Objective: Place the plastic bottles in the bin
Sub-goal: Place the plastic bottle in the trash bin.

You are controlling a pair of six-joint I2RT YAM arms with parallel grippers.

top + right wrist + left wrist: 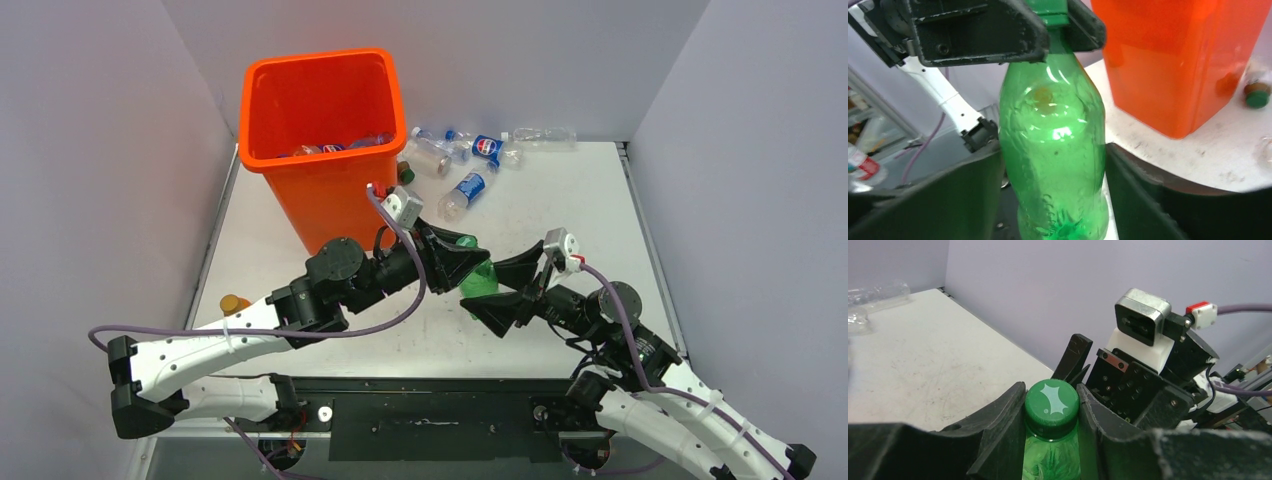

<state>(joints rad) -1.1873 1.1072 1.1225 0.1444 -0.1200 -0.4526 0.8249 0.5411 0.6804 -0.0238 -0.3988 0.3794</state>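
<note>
1. Top view.
   - The bin (320, 190) stood at the far left of the table (560, 230), with several bottles (335, 149) inside it.
   - The green bottle (480, 282) was in front of the bin and to its right, between the left gripper (468, 262) and the right gripper (508, 290).
   - Two blue-label bottles (487, 148) lay to the right of the bin. The farther one bore a round Pepsi mark and the word Pepsi, and no other writing was readable.
   - A clear bottle (545, 135) lay by the far wall.
   - An orange bottle (235, 303) stood at the table's left edge. Only this view showed it.

2. Left wrist view.
   - The left gripper's fingers (998, 430) were clamped on the green bottle's cap (1052, 402), touching it on both sides.
   - The cap carried a pale star-shaped mark without lettering. Only this view showed it.

3. Right wrist view.
   - The green bottle's body (1053, 150) carried no label.
   - The left gripper was closed on the neck at the top of the frame.
   - The right fingers (948, 200) flanked the body. It could not be told whether they pressed it or stood just clear.
   - The bin's wall (1178, 60) stood behind, to the right.
</note>
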